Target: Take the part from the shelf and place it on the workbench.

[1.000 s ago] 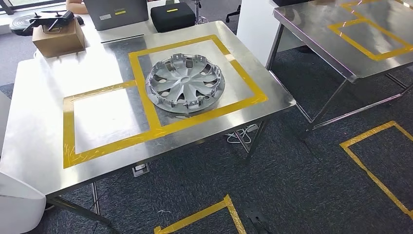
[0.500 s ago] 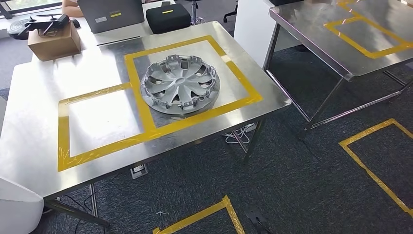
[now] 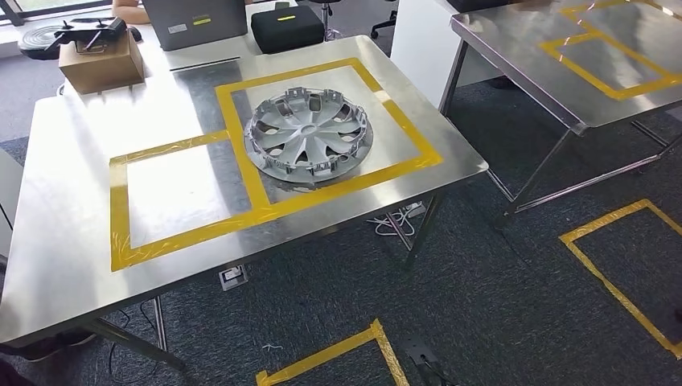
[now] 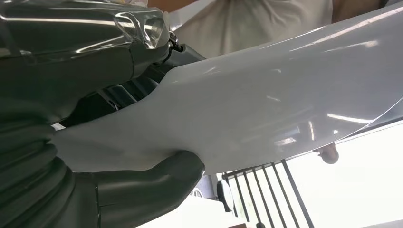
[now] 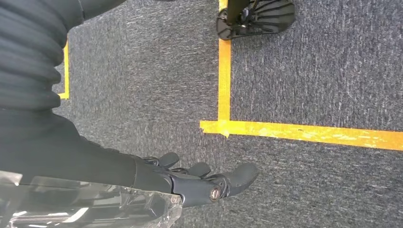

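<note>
The part, a silver hubcap (image 3: 307, 134), lies flat on the steel workbench (image 3: 72, 201), inside the right-hand square of yellow tape (image 3: 241, 165). No hand touches it. My right hand (image 5: 204, 183) hangs over grey carpet, fingers stretched out and apart, holding nothing. In the left wrist view my left hand (image 4: 95, 80) is seen up close, its thumb (image 4: 152, 178) standing apart from the dark fingers. A large smooth white curved panel (image 4: 266, 109) is held in the hand, between the thumb and the fingers.
A cardboard box (image 3: 100, 60) carrying a small drone (image 3: 84, 32), a grey case (image 3: 195, 20) and a black case (image 3: 287, 26) stand along the workbench's far edge. A second steel table (image 3: 563, 80) stands to the right. Yellow tape marks (image 3: 619, 281) cross the carpet.
The whole picture has shifted a little, so the camera moved. A white shape at the lower left has gone from view. The hubcap lies in the same taped square.
</note>
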Action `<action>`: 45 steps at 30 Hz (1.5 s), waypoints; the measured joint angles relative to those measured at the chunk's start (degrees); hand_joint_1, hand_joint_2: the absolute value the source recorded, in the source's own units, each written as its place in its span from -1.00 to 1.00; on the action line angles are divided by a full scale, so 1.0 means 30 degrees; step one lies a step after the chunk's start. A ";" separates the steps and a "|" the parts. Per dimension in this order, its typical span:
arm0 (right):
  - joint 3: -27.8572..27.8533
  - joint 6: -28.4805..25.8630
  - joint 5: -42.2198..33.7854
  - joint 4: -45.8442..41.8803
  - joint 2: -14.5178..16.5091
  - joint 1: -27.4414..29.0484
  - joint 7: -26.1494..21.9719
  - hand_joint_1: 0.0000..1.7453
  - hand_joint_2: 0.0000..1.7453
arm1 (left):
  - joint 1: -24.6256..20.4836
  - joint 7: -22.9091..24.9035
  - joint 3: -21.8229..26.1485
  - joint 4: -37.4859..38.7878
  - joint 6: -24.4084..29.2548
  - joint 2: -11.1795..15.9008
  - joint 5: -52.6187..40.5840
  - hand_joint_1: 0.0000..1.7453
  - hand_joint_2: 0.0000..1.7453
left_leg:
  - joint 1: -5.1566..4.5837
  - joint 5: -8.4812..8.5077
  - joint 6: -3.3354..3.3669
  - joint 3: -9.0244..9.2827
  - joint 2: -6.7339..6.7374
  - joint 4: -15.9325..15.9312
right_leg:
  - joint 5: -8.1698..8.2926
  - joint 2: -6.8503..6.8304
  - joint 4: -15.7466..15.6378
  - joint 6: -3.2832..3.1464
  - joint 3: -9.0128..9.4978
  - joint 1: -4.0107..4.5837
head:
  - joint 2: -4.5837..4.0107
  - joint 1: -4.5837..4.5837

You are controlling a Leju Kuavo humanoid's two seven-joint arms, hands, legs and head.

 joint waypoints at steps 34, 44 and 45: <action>-0.0007 0.0568 -0.0557 0.0510 0.0140 0.0266 0.0151 -1.00 1.00 | -0.4146 0.6328 0.1865 0.5817 -0.0736 0.1406 -1.3199 1.00 1.00 | 0.0122 -0.0162 -0.0491 0.0071 0.0058 0.0048 | 0.0746 -0.0036 -0.0866 -0.0366 0.0050 0.0081 | 0.0000 -0.0002; 0.0067 0.0836 -0.0331 0.0579 0.0113 0.0170 0.0574 -1.00 1.00 | -0.4787 0.8461 0.1872 0.7208 -0.4186 0.2275 -1.5914 1.00 1.00 | 0.0375 -0.1406 -0.0948 -0.1382 0.0064 0.3405 | 0.0915 0.0004 -0.0984 -0.0817 0.0051 -0.0029 | 0.0000 -0.0007; 0.0102 0.0923 -0.0330 0.0581 0.0111 0.0134 0.0634 -1.00 1.00 | -0.5049 0.8499 0.1852 0.7534 -0.4646 0.2447 -1.6145 1.00 1.00 | 0.0347 -0.0869 -0.0870 -0.0616 0.0064 0.1952 | 0.0925 0.0007 -0.0970 -0.0787 0.0049 0.0029 | 0.0000 -0.0006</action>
